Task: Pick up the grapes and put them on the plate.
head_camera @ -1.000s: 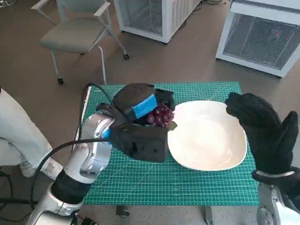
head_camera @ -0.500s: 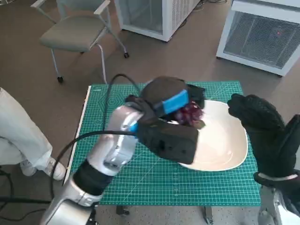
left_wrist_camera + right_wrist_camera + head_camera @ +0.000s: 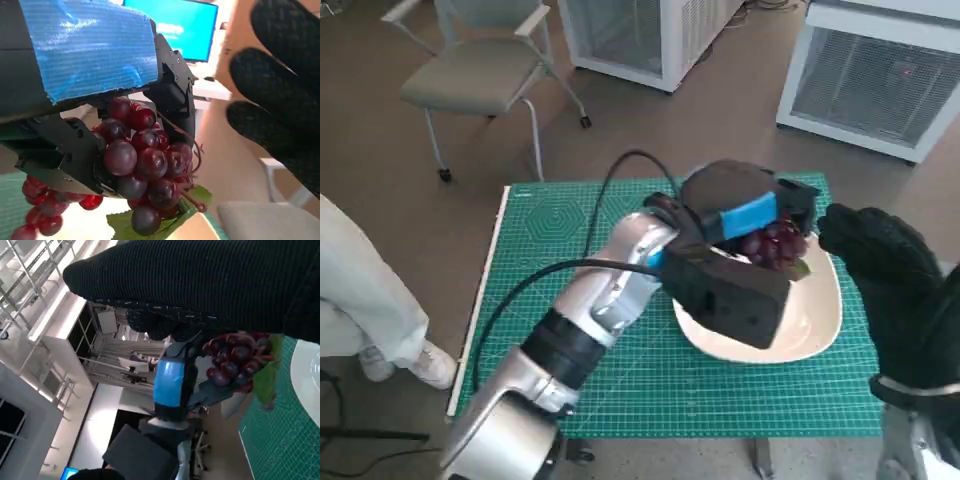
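My left hand [image 3: 745, 215] grips a bunch of dark red grapes [image 3: 775, 243] with a green leaf and holds it above the far part of the white plate [image 3: 815, 325]. The left wrist view shows the grapes [image 3: 142, 160] up close between the black fingers [image 3: 65, 160]. The right wrist view has the grapes [image 3: 235, 357] hanging beside the blue-taped left hand [image 3: 172, 382]. My gloved right hand [image 3: 900, 300] stands raised at the plate's right edge, fingers spread, holding nothing. The plate lies on a green cutting mat [image 3: 580, 330].
A grey chair [image 3: 470, 75] stands on the floor beyond the table's left side. White cabinets [image 3: 880, 75] stand at the back right. A person's pale trouser leg [image 3: 365, 300] and shoe are at the far left. A black cable [image 3: 550, 285] runs along my left forearm.
My left arm has carried the grapes rightward from the plate's left rim to over its far part. The right hand has hardly moved. The camera has shifted a little.
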You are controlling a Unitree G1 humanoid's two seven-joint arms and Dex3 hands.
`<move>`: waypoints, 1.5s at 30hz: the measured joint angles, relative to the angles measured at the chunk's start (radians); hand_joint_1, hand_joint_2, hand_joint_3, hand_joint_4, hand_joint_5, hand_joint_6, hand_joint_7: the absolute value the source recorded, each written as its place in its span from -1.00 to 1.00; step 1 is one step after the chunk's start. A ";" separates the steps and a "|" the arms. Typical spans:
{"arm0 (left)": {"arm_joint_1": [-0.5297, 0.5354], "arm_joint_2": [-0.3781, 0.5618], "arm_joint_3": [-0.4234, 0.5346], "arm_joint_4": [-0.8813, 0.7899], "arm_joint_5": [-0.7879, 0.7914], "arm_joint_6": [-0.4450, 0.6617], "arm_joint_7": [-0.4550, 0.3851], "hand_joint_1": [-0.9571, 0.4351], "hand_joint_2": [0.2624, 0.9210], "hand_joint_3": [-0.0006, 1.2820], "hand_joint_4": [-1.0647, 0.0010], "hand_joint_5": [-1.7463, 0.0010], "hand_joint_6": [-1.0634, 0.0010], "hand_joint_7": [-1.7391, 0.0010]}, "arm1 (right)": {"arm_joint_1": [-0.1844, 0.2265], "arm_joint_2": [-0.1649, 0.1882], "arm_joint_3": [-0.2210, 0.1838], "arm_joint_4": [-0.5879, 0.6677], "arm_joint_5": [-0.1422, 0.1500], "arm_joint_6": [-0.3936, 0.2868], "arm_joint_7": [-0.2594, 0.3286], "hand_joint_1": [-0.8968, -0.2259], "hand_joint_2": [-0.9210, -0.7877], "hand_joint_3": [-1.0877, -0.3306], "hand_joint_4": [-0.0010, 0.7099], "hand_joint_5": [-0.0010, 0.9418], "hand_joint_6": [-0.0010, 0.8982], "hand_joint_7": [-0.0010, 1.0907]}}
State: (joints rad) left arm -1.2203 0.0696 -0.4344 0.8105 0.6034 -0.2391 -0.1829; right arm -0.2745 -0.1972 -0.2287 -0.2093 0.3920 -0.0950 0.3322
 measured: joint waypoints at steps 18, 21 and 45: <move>-0.024 -0.052 0.015 0.154 -0.066 -0.002 -0.049 0.30 0.96 -0.72 0.00 -0.24 0.19 -0.32 | 0.015 0.001 -0.002 -0.020 -0.003 0.007 -0.040 0.67 -1.00 0.31 0.33 0.75 -0.41 0.80; -0.024 -0.052 0.021 0.164 -0.084 -0.006 -0.060 0.08 0.89 -0.86 0.23 0.46 0.29 0.29 | 0.016 0.001 -0.002 -0.022 -0.003 0.009 -0.043 0.67 -1.00 0.32 0.33 0.74 -0.41 0.79; 0.008 0.014 0.057 0.172 -0.166 -0.112 -0.122 -0.37 1.00 -0.87 1.00 1.00 0.79 0.97 | 0.011 0.002 0.010 0.001 -0.020 0.002 -0.046 0.68 -1.00 0.32 0.34 0.73 -0.40 0.78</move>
State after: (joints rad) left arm -1.2123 0.0835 -0.3772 0.9821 0.4370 -0.3508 -0.3048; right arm -0.2631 -0.1949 -0.2183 -0.2087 0.3724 -0.0927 0.2861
